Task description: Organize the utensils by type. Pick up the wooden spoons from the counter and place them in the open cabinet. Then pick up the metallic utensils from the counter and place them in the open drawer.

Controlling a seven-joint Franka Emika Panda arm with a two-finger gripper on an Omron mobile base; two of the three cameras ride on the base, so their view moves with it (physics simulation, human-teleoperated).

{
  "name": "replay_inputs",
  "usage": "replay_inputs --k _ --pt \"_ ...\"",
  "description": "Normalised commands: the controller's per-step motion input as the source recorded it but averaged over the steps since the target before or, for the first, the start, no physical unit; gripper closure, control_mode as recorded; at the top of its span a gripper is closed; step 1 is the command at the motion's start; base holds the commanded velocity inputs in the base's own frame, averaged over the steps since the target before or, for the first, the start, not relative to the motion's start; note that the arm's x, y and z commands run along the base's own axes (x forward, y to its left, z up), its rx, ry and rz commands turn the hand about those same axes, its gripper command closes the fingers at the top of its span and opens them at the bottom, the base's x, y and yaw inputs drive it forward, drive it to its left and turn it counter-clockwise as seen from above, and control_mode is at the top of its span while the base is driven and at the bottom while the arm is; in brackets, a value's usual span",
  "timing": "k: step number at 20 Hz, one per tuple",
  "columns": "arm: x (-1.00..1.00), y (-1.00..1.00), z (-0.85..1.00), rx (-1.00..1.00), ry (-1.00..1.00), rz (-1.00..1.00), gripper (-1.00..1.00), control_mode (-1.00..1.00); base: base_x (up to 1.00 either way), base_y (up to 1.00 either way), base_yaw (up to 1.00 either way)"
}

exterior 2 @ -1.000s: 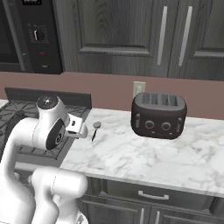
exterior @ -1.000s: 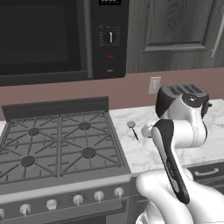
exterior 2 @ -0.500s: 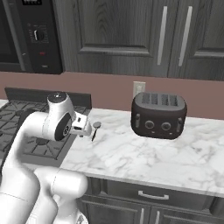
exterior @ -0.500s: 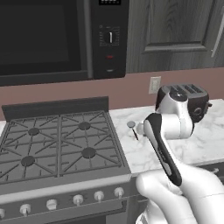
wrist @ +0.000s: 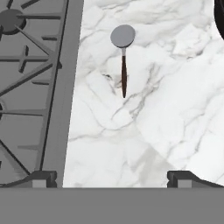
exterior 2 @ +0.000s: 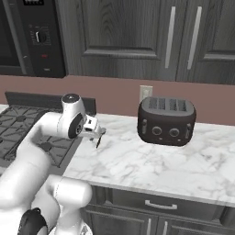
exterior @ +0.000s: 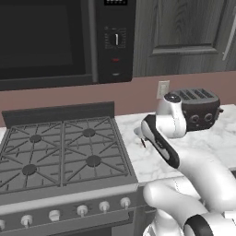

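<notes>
Jaws wide apart, gripper [wrist: 112, 177] empty above the counter [wrist: 166, 109]; spoon [wrist: 123, 61] lies ahead, centred. Best to descend straddling the handle before closing.

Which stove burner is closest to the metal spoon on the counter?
The back right burner, level with the spoon; the other three lie farther left or forward.

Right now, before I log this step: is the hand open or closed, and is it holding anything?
Hand: open, holding nothing; it hangs above the counter, short of the round-headed metal spoon.
</notes>
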Motion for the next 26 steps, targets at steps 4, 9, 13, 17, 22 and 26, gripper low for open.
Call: replay_inputs --k 4,9,13,17,22,26 --pt "0.52 0.00 -0.31 0.00 0.01 0.00 -1.00 -1.00 0.00 0.00 0.00" --pt "0.48 0.00 -0.34 0.00 0.02 0.00 -1.00 -1.00 0.00 0.00 0.00" --pt "0.44 0.00 -0.41 0.00 0.02 0.00 -1.00 -1.00 0.00 0.00 0.00" --pt "0.41 -0.03 -0.42 0.00 0.02 0.00 -1.00 -1.00 0.00 0.00 0.00" --pt "0.41 -0.06 -0.25 0.00 0.01 0.00 -1.00 -1.00 0.00 0.00 0.00" --pt "0.39 -0.05 -0.12 0.00 0.00 0.00 -1.00 -1.00 0.00 0.00 0.00"
